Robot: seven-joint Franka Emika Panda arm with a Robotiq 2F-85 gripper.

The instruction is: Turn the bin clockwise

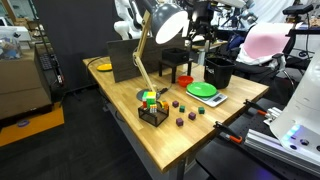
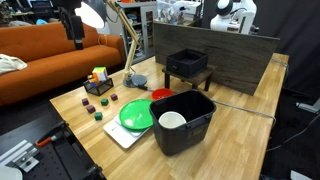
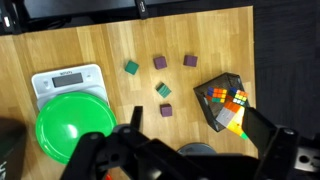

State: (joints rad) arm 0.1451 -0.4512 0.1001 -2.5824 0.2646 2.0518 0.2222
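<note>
The black open-topped bin stands on the wooden table next to the green plate, with a white cup inside. In an exterior view the bin is behind the plate. Only its edge shows in the wrist view, at the lower left. My gripper is open and empty, high above the loose blocks. It appears at the top in both exterior views, well apart from the bin.
The plate lies on a white scale. Small coloured blocks are scattered beside it. A tiny black tray with puzzle cubes, a desk lamp, a black legged stand and a dark upright panel also occupy the table.
</note>
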